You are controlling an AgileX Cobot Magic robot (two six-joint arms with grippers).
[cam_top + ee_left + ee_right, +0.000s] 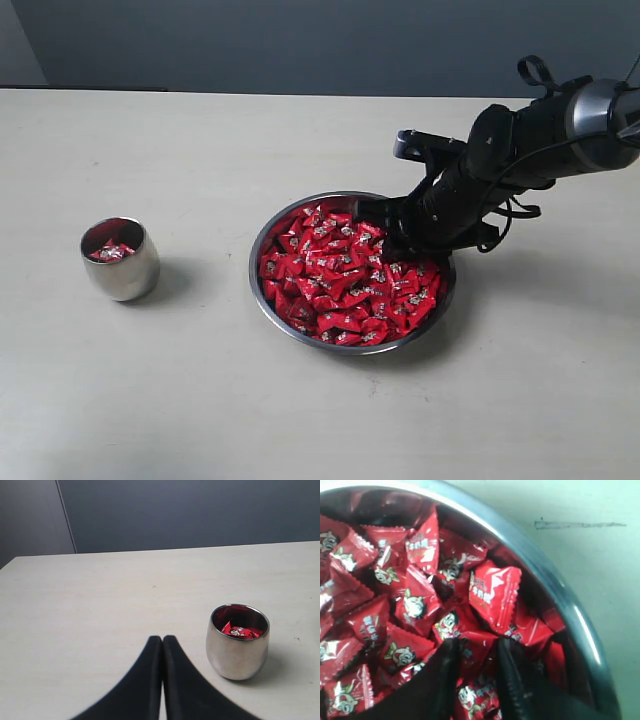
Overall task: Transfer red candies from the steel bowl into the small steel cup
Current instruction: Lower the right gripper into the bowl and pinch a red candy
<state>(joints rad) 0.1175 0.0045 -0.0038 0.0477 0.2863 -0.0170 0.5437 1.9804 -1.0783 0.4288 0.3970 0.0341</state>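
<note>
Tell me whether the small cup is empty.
Not empty: the cup stands upright with red candies lying at its bottom, well below the rim.

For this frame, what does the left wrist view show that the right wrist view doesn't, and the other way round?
Left wrist only: the small steel cup, upright, with a few red candies inside, and the left tool shut, apart from the cup. Right wrist only: the steel bowl heaped with candies, and the right tool down in the heap, its fingers astride a wrapper; whether it grips, I cannot tell. Both: red candies and the pale table.
</note>
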